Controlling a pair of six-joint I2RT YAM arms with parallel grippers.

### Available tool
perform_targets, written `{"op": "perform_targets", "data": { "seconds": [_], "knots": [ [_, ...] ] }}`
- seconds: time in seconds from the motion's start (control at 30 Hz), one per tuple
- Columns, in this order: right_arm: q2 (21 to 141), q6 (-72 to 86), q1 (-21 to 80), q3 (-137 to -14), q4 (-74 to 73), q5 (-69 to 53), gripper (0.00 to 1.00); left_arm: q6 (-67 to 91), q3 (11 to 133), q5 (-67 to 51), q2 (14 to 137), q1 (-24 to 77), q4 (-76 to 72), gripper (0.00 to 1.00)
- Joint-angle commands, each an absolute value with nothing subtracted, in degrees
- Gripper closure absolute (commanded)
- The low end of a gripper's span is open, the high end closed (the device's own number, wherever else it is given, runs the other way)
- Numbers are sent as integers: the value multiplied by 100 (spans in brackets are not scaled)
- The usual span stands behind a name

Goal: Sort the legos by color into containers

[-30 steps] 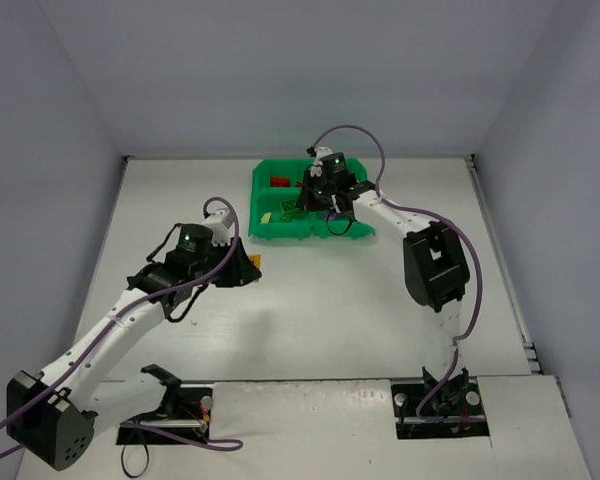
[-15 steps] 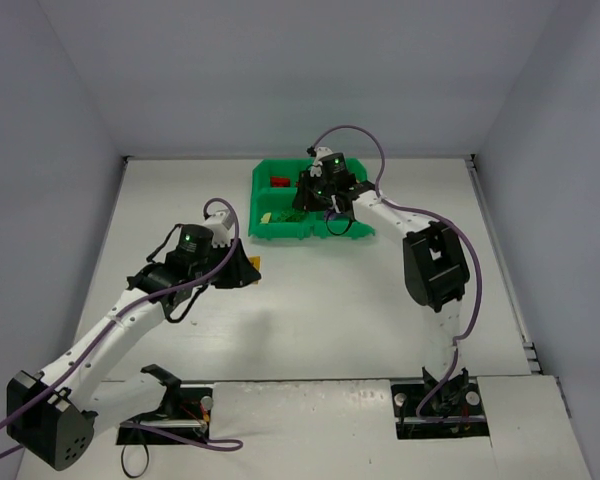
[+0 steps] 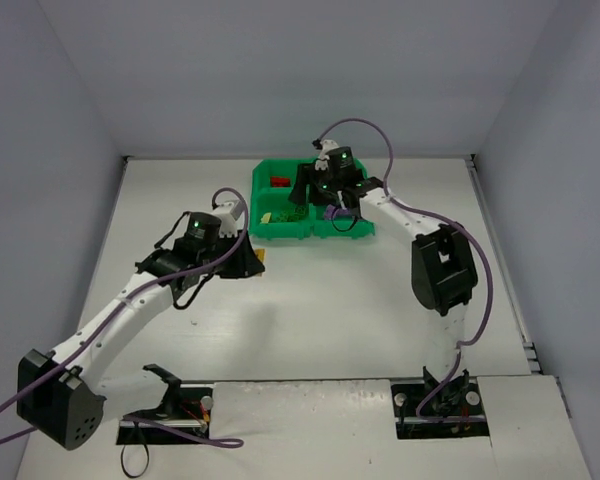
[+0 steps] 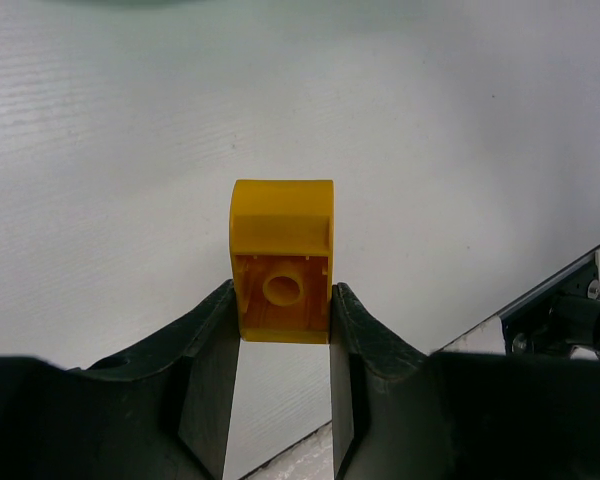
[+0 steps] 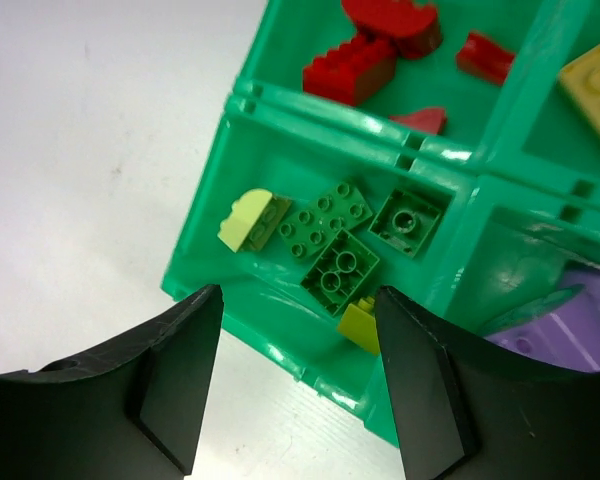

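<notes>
The green tray (image 3: 280,235) sits at the middle of the table's (image 3: 330,320) far edge, its top blocked by the right gripper (image 5: 298,298) hanging over it. The left gripper (image 4: 280,312) with a yellow brick (image 4: 280,235) crowds its near left corner. Bare tabletop lies along the left, right and near edges.

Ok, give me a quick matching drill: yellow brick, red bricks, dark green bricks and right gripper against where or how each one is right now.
Things:
1. yellow brick
2. red bricks
3. dark green bricks
4. right gripper

Place or state:
A. open, holding nothing, above the tray
B. far-left compartment
C. clamped in the left gripper
D. near-left compartment

Pairs: 1-C, 2-B, 3-D, 4-A
</notes>
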State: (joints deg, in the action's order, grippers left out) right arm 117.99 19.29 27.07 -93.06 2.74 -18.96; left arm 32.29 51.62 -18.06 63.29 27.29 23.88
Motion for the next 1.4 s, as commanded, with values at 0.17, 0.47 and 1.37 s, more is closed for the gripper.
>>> {"op": "perform_targets", "data": {
  "seconds": [0.17, 0.47, 1.37],
  "knots": [
    [10013, 2259, 1592, -8387, 571, -2669, 42, 2242, 7267, -1951, 7856, 2689, 2364, 100],
    [9089, 2627, 1538, -7858, 615, -3954, 32, 1521, 8112, -2558, 8921, 2830, 1855, 100],
    [8982, 3199, 2364, -7295, 686, -4148, 42, 255, 7937, -2373, 8604, 3296, 1151, 100]
  ]
}}
